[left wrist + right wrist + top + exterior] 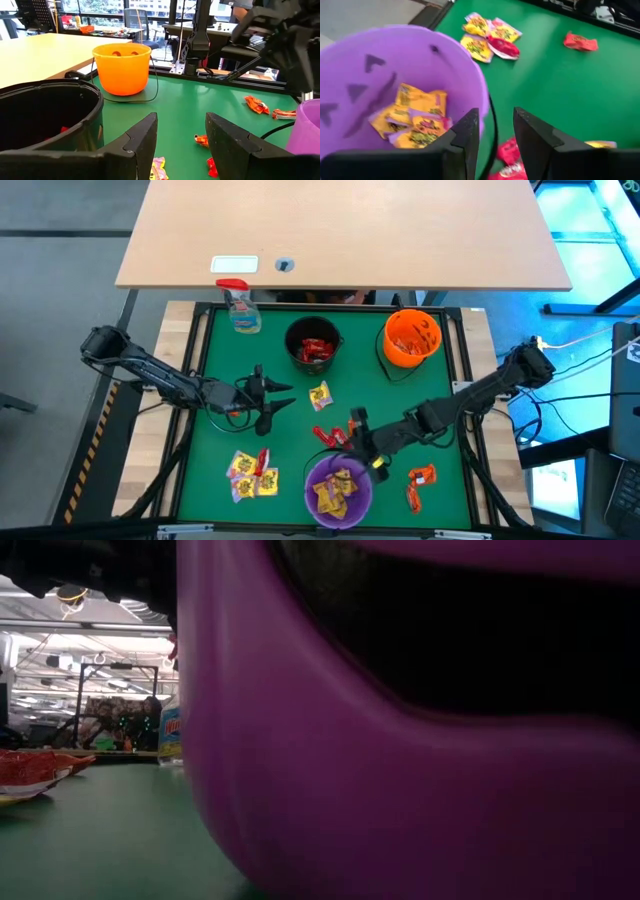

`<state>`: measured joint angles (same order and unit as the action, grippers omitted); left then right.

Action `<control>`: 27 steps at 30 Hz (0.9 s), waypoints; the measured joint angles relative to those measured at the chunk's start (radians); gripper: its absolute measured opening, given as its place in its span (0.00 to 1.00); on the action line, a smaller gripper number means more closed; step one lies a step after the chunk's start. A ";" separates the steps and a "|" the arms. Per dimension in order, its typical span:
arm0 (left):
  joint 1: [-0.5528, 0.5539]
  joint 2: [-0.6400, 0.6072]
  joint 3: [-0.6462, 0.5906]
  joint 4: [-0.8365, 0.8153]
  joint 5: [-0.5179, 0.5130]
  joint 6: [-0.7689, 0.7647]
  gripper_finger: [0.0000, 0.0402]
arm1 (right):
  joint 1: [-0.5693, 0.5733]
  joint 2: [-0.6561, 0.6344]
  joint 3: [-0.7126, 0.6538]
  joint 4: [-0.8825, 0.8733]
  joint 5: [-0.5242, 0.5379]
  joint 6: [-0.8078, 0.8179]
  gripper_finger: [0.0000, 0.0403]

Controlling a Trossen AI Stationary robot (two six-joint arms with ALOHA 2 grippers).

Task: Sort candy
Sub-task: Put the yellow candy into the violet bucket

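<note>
On the green surface [420,405], the right hand [352,442] hovers at the purple bowl's [338,490] 1 o'clock rim, its fingers [465,137] parted by a narrow gap with nothing between them. The bowl holds yellow candy [415,117]. Red candy [328,435] lies just beside that hand, at the bowl's 12 o'clock.

The left hand [268,398] waits at the surface's 9 o'clock side, fingers [142,137] spread and empty, pointing toward 3 o'clock. A single yellow packet [320,394] lies just beyond it.

A cluster of yellow and red packets [250,472] sits at the bowl's 9 o'clock. Two orange packets [418,484] lie at its 3 o'clock.

At the far edge, a black bowl [313,346] at 12 o'clock holds red candy, an orange bowl [412,338] at 1 o'clock holds orange candy, and a spray bottle [241,307] stands at 11 o'clock.
</note>
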<state>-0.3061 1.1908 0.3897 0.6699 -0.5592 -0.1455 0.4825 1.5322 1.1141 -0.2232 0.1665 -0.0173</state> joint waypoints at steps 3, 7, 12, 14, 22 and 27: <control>0.000 0.000 0.000 -0.003 0.000 0.000 0.39 | -0.027 -0.004 0.000 -0.012 0.000 -0.027 0.30; 0.000 0.000 0.000 -0.003 0.000 0.024 0.39 | -0.070 -0.005 0.000 -0.013 -0.001 -0.059 0.30; 0.000 0.000 0.000 -0.004 -0.001 0.040 0.39 | -0.114 -0.005 0.000 -0.013 -0.017 -0.071 0.30; 0.000 0.000 0.000 -0.004 0.000 0.048 0.39 | -0.129 -0.005 0.000 -0.012 -0.041 -0.076 0.30; 0.000 0.000 0.000 -0.003 -0.001 0.053 0.39 | -0.182 -0.005 0.000 -0.015 -0.108 -0.108 0.30; 0.000 0.000 0.000 -0.004 -0.001 0.079 0.39 | -0.224 -0.005 0.000 -0.019 -0.163 -0.121 0.30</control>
<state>-0.3061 1.1908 0.3897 0.6662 -0.5598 -0.0662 0.2583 1.5269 1.1141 -0.2421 0.0037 -0.1385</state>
